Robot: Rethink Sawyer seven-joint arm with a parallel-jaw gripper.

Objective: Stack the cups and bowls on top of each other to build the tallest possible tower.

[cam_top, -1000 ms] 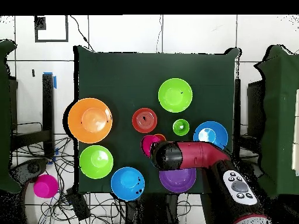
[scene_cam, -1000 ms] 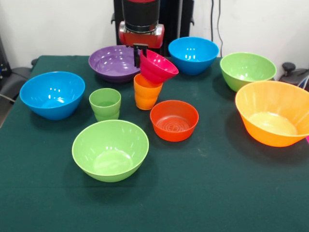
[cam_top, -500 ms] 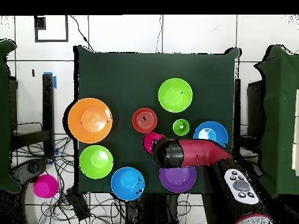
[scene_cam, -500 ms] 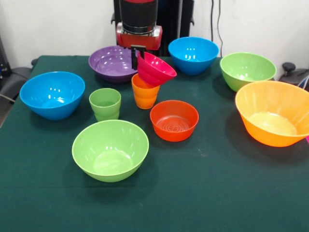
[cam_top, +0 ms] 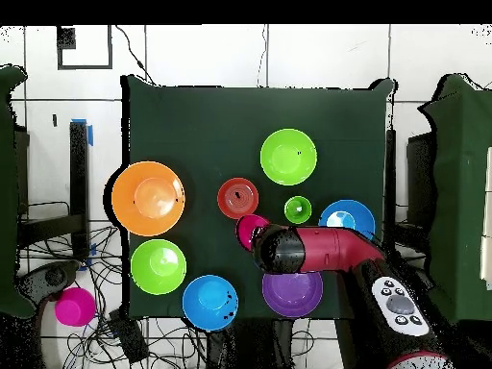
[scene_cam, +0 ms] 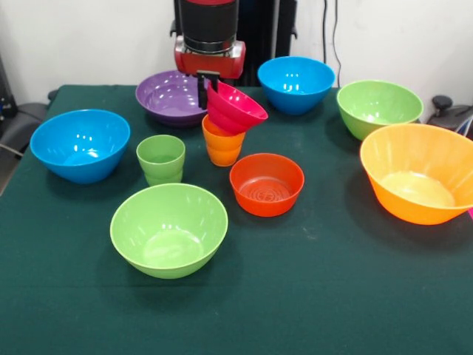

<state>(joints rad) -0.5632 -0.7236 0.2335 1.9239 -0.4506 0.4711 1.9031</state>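
Observation:
My gripper (scene_cam: 206, 90) is shut on the rim of the small magenta bowl (scene_cam: 235, 108), which it holds tilted over the orange cup (scene_cam: 222, 146); the bowl's underside seems to touch the cup's rim. From above, the arm (cam_top: 312, 250) covers the cup, and only part of the magenta bowl (cam_top: 249, 229) shows. The light green cup (scene_cam: 160, 158) stands to the left. The orange-red bowl (scene_cam: 266, 184) sits to the right. A light green bowl (scene_cam: 168, 228) is nearest the camera.
Around the table's edges stand a blue bowl (scene_cam: 80, 144), a purple bowl (scene_cam: 171, 95), a second blue bowl (scene_cam: 295, 83), a light green bowl (scene_cam: 378, 108) and the large orange bowl (scene_cam: 420, 171). A magenta object (cam_top: 74, 307) lies off the table.
The gripper has carried the magenta bowl a little to the left in the front view, still tilted over the orange cup. The cup has also shifted slightly to the left. Nothing else has moved.

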